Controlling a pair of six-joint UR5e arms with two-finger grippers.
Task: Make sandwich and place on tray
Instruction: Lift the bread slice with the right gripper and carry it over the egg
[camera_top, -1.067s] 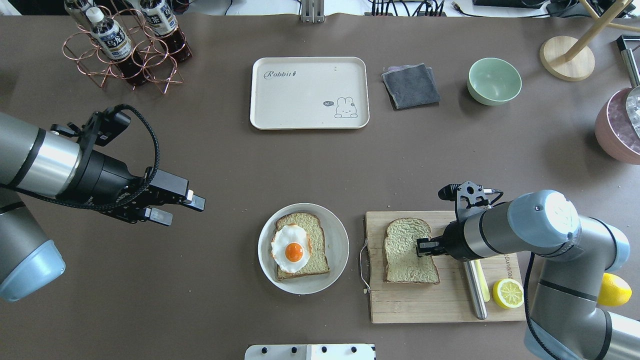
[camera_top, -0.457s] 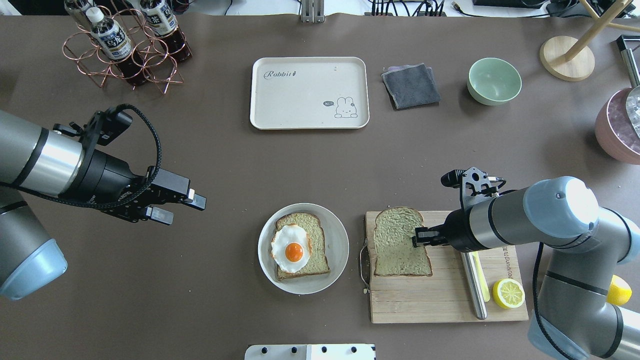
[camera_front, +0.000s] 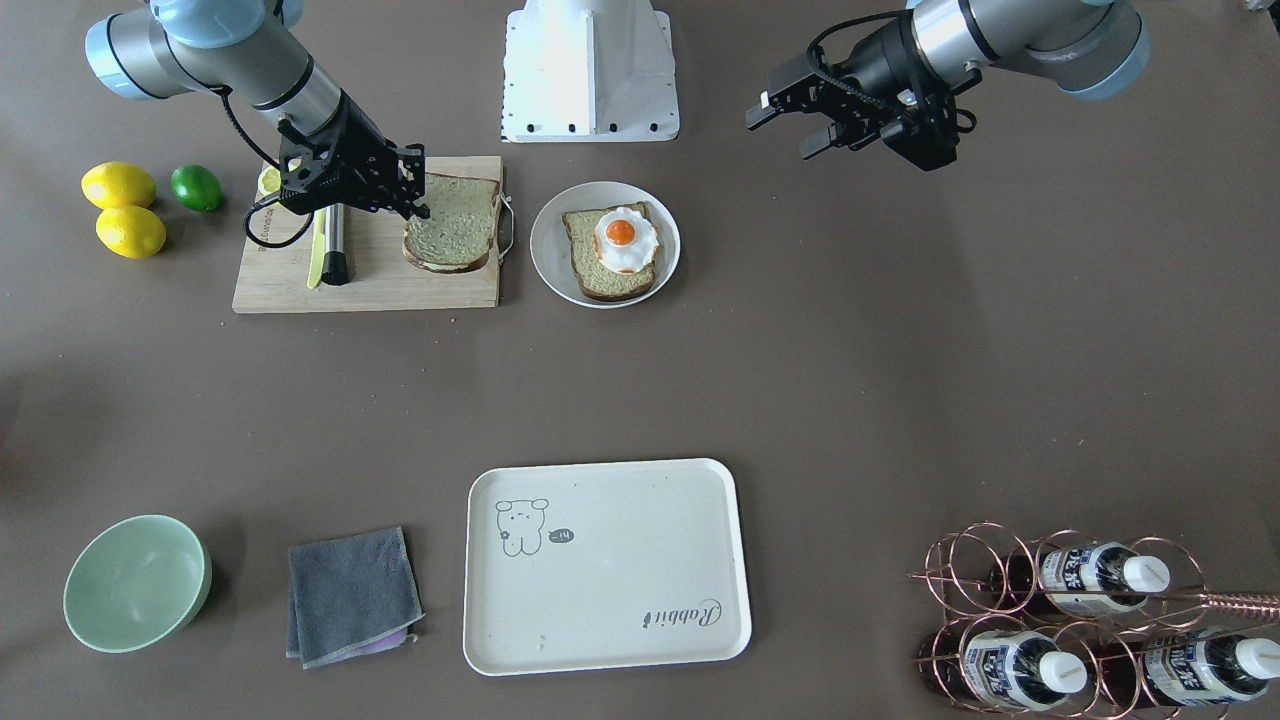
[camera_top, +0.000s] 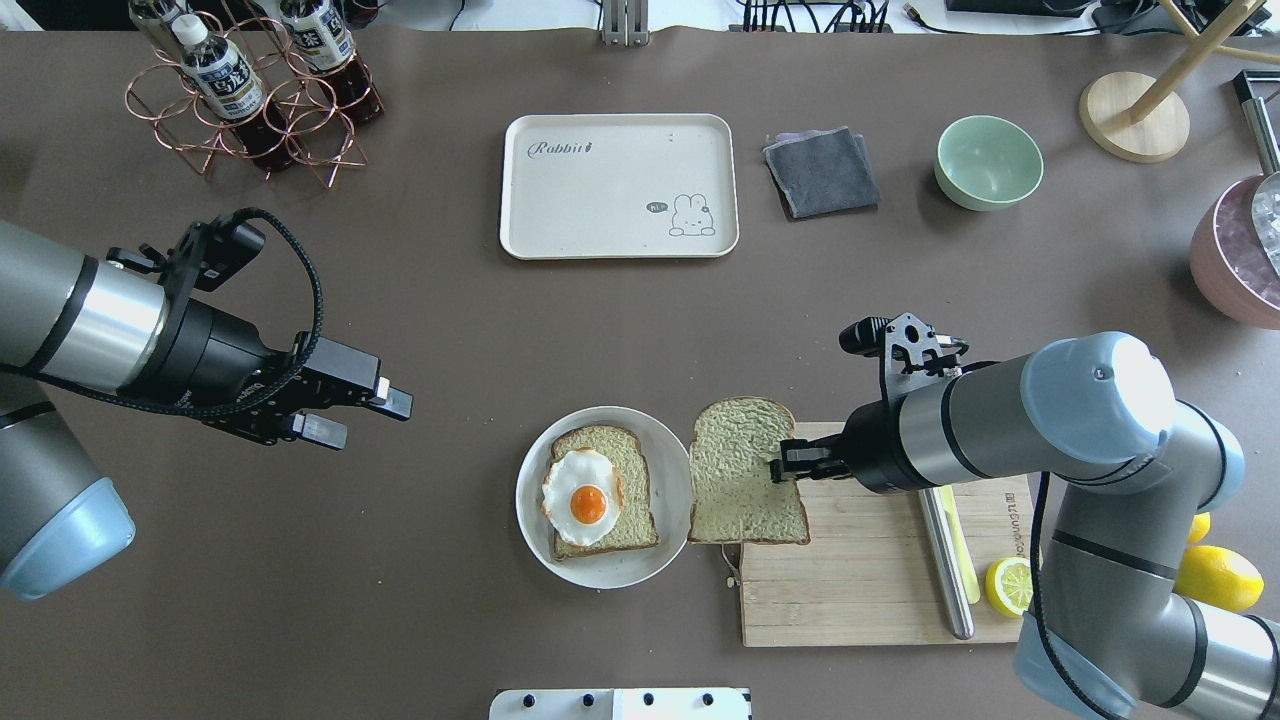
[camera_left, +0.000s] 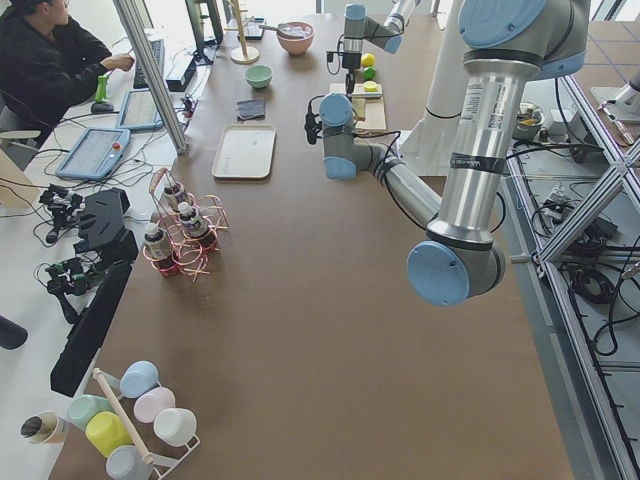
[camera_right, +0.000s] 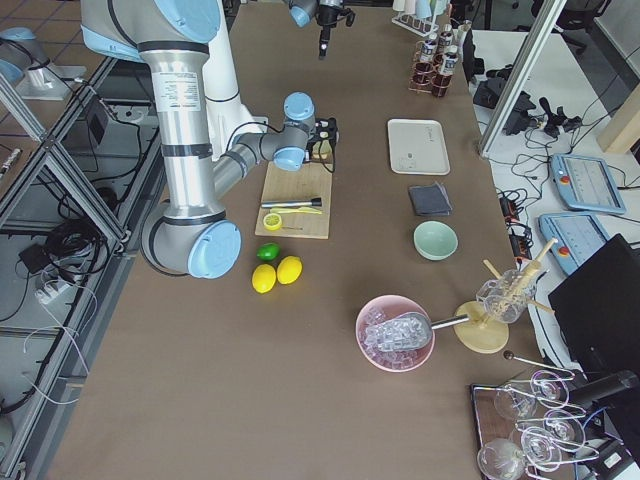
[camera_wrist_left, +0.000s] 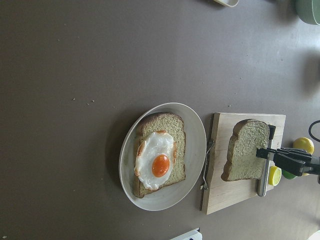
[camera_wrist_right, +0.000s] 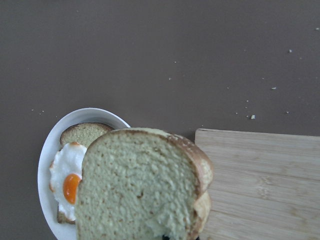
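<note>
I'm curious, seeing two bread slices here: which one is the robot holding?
The bare slice, pinched in the right gripper over the cutting board's end. The other slice lies on the white plate with a fried egg on top.

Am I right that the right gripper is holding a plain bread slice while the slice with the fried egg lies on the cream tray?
Not quite. The slice with the fried egg lies on the round white plate, not on the cream tray, as the overhead view shows. The right gripper does hold the plain bread slice.
</note>
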